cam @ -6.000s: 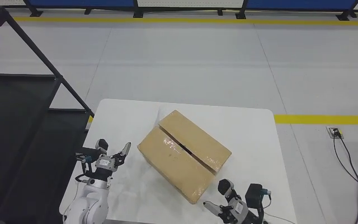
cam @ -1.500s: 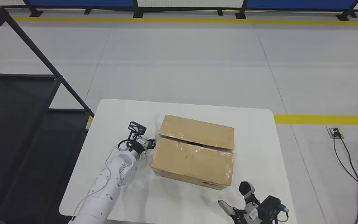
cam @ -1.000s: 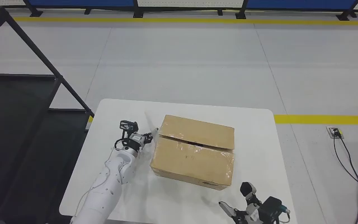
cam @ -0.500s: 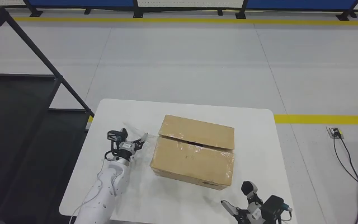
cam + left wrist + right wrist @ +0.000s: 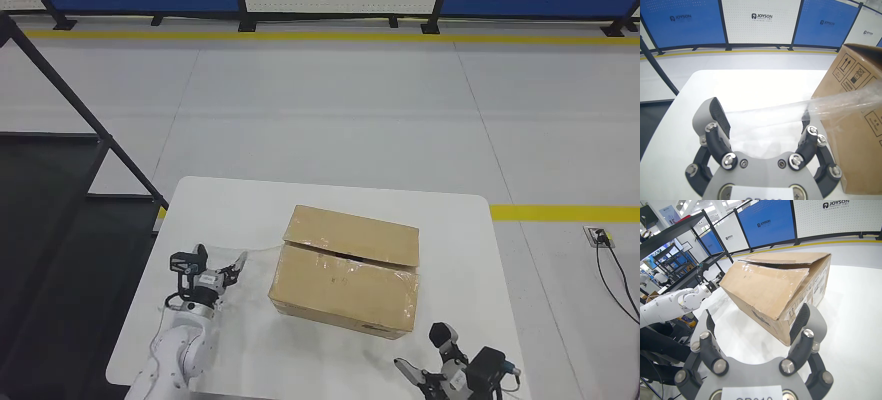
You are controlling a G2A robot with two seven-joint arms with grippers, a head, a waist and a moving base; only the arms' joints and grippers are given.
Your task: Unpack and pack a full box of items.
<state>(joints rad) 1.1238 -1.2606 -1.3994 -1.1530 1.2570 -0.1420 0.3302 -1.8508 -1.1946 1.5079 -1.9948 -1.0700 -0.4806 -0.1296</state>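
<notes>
While the two grippers sit at opposite sides of the white table (image 5: 450,230), one cardboard box (image 5: 350,275) rests on the tabletop between them, roughly mid-table.

Count: one box, one table, two grippers, one loose strip of clear tape (image 5: 772,115).

Box: brown, with two long top flaps. From the right wrist view the flaps do not lie flush. One sits a little higher than the other and a dark gap shows between them.

Left gripper (image 5: 220,262): near the table's left side, beside the box's left end and apart from it. Its fingers are spread wide. The tape strip runs from the box's end face across the gap between the fingers (image 5: 719,111). It meets the finger nearer the box, but I cannot tell whether it sticks there.

Right gripper (image 5: 755,321): at the near right corner of the table, just off the box's near corner and not touching it. Its jaws are wide apart with nothing between them.

Markings: the end face in the left wrist view carries black handling pictograms (image 5: 849,72), a pair of upward arrows and a crossed-out square among them, with small captions beneath. More pictograms lie lower down, partly under the tape. The opposite end face carries white barcode stickers (image 5: 819,285). One flap bears a small handwritten scrawl (image 5: 745,276), too small to read.
</notes>
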